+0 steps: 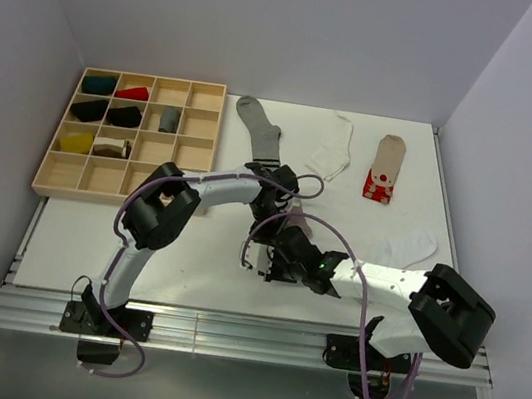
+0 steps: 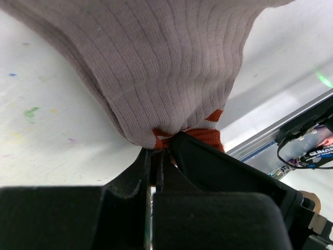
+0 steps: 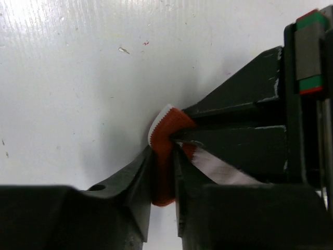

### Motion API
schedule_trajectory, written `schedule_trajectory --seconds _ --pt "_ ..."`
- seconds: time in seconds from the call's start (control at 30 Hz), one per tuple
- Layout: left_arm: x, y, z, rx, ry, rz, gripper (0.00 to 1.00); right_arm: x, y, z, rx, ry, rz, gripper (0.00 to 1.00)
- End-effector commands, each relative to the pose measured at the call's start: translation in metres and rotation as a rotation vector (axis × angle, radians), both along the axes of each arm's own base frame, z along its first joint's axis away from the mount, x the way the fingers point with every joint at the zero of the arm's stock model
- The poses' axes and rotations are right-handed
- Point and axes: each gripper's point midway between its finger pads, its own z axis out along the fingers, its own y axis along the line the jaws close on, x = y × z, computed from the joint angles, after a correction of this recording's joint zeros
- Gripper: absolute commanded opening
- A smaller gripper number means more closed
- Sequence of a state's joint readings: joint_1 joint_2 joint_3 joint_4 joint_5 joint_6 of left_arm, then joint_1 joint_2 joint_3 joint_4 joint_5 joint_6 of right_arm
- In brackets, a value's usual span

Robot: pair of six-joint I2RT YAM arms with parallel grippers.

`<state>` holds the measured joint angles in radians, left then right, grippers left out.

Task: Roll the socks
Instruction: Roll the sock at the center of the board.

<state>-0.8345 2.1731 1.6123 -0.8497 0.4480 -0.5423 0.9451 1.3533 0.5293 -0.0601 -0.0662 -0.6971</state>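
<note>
A taupe sock with red-white stripes (image 1: 301, 223) is held between both grippers near the table's middle. My left gripper (image 2: 158, 148) is shut on it at the red stripe, and the ribbed taupe body (image 2: 166, 67) bulges out beyond the jaws. My right gripper (image 3: 164, 148) is shut on the sock's red cuff (image 3: 169, 125), right against the left gripper's fingers (image 3: 244, 120). In the top view the left gripper (image 1: 281, 202) is just beyond the right gripper (image 1: 283, 251). A matching taupe sock (image 1: 384, 168) lies flat at the back right.
A grey sock with dark cuff stripes (image 1: 257, 129) lies at the back centre. A white sock (image 1: 333, 149) lies next to it, another white sock (image 1: 405, 247) at the right. A wooden compartment tray (image 1: 51, 181) with several rolled socks stands at the left.
</note>
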Motion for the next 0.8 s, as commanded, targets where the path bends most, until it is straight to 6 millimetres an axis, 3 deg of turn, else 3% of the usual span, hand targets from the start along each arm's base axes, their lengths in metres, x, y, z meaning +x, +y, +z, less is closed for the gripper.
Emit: schedule_trajectory --seconds 0.0,0.1,0.27,0.37,0.63,0.77 --pt "0.003 -0.002 0.002 -0.026 -0.001 0.001 0.0 0.007 0.002 0.003 -0.013 -0.012 -0.041 0.24" --pt "0.007 -0.002 0.006 -0.062 0.004 0.043 0.06 0.001 -0.002 0.002 0.0 0.025 -0.042 0.16" --pt "0.017 -0.003 0.019 -0.137 0.0 0.139 0.22 -0.011 -0.007 0.005 0.039 0.133 -0.028 0.14" --pt "0.025 -0.008 0.028 -0.187 -0.028 0.175 0.31 -0.007 -0.013 0.009 0.063 0.183 -0.051 0.14" --pt "0.048 -0.009 0.042 -0.255 -0.108 0.304 0.38 -0.007 -0.031 0.018 0.12 0.364 -0.086 0.13" --pt "0.064 -0.012 0.061 -0.315 -0.206 0.342 0.4 -0.005 -0.035 0.027 0.175 0.429 -0.084 0.13"
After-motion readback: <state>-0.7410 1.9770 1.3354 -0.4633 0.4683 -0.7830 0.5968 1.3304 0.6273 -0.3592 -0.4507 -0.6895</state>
